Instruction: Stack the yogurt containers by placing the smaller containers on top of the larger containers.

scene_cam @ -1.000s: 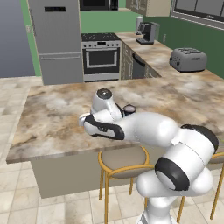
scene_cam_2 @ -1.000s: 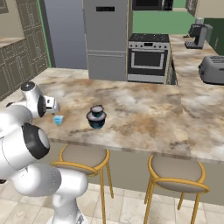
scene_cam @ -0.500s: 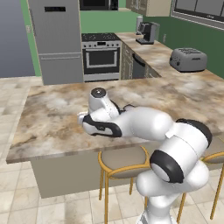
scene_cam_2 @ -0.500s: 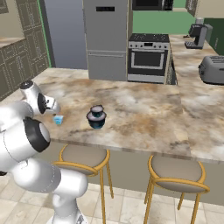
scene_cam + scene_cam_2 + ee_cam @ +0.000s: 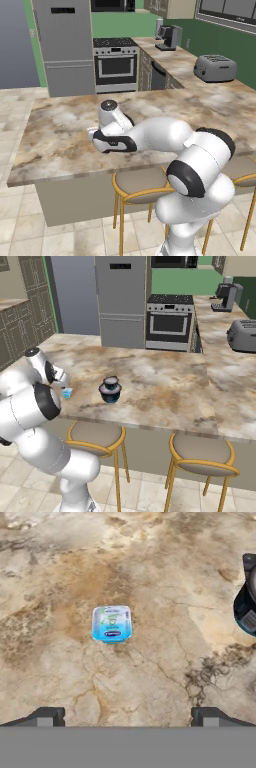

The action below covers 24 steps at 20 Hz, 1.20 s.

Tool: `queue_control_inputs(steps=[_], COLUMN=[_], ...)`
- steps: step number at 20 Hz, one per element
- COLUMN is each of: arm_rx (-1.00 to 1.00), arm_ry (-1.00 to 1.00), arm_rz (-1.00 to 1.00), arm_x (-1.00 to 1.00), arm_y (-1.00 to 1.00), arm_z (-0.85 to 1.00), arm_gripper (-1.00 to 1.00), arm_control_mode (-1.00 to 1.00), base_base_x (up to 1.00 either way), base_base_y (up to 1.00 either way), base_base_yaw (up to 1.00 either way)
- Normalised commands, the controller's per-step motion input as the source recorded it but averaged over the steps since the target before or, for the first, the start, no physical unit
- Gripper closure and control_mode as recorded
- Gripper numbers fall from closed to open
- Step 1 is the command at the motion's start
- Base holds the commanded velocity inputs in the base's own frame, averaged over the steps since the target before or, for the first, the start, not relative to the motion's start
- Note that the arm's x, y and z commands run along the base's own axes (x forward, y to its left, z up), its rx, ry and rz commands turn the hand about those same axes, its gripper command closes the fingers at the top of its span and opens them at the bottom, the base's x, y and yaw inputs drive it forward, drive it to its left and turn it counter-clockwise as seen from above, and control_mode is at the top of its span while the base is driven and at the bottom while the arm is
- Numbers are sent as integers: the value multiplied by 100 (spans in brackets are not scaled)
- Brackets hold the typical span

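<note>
**Hand swings over the light-blue cup, nothing gripped yet**

What changed: over the last second the arm has pulled in toward the near-left part of the surface [image 5: 165, 386]. In the left base view the wrist has slid left; in the right base view the hand [image 5: 64, 382] has dropped closer to the cup [image 5: 67, 392]. The cameras have not moved, and the tubs sit where they were.

State now: the hand [image 5: 127, 716] is spread wide, empty, tips apart at the bottom of the hand view. The cup [image 5: 112, 624] lies on the bare surface ahead of the tips, slightly left of centre between them, not touched. It looks squarish from above, label up.

Other tubs: the small dark tub [image 5: 110, 381] already sits on top of the big tub [image 5: 110, 394], mid-surface, well apart from the cup. The edge of that stack [image 5: 246, 607] shows at the right of the hand view.

Meaning for task: judged from this, one stacking step is done and the cup is the last piece. The hand is lining up for its pick. Next it needs a small shift left, a descent with the tips around the cup, then closing. Risk: the cup is tiny and light, so an off-centre close could nudge it away.
</note>
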Motion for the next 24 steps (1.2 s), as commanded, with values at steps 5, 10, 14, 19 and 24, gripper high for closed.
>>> queue_control_inputs(steps=[5, 10, 14, 19, 24], arm_rx=[2, 0, 0, 0, 0], arm_ry=[0, 1, 3, 8, 9], arm_rz=[-2, 0, 0, 0, 0], arm_x=[34, 25, 19, 22, 24], arm_y=[0, 0, 0, 5, 9], arm_z=[-8, -21, -24, -18, -9], arm_gripper=[-100, -100, -100, -100, -100], arm_control_mode=[-100, -100, -100, -100, -100], base_base_x=[0, 0, 0, 0, 0], base_base_y=[0, 0, 0, 0, 0], base_base_yaw=[0, 0, 0, 0, 0])
